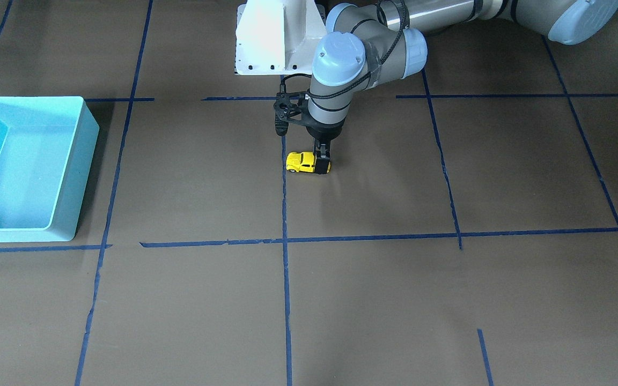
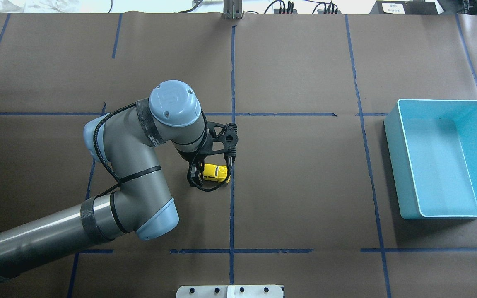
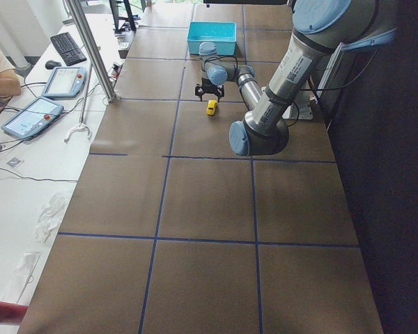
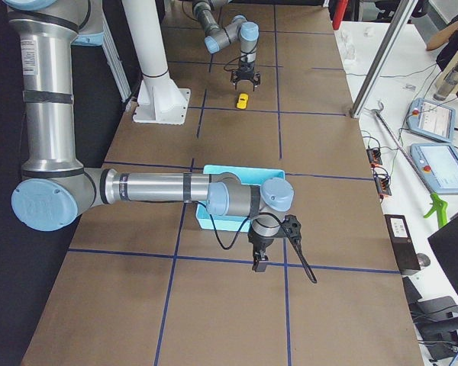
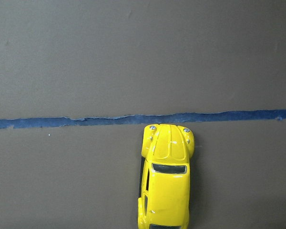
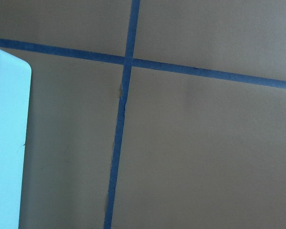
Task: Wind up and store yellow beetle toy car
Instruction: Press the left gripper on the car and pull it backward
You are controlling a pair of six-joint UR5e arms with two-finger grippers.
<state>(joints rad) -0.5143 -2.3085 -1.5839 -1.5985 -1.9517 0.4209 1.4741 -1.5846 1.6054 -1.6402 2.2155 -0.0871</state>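
The yellow beetle toy car (image 1: pixel 302 162) stands on its wheels on the brown table, beside a blue tape line. It also shows in the overhead view (image 2: pixel 218 173) and fills the bottom of the left wrist view (image 5: pixel 167 183), nose toward the tape. My left gripper (image 1: pixel 322 160) points straight down, its fingers open above the car's rear end (image 2: pixel 197 174). My right gripper (image 4: pixel 258 261) shows only in the exterior right view, hanging near the turquoise bin (image 4: pixel 244 169); I cannot tell whether it is open or shut.
The turquoise bin (image 2: pixel 391 159) is empty and stands at the table's right side, far from the car; its corner shows in the right wrist view (image 6: pixel 5 143). Blue tape lines (image 1: pixel 285 241) grid the table. The white robot base (image 1: pixel 266 37) is behind the car.
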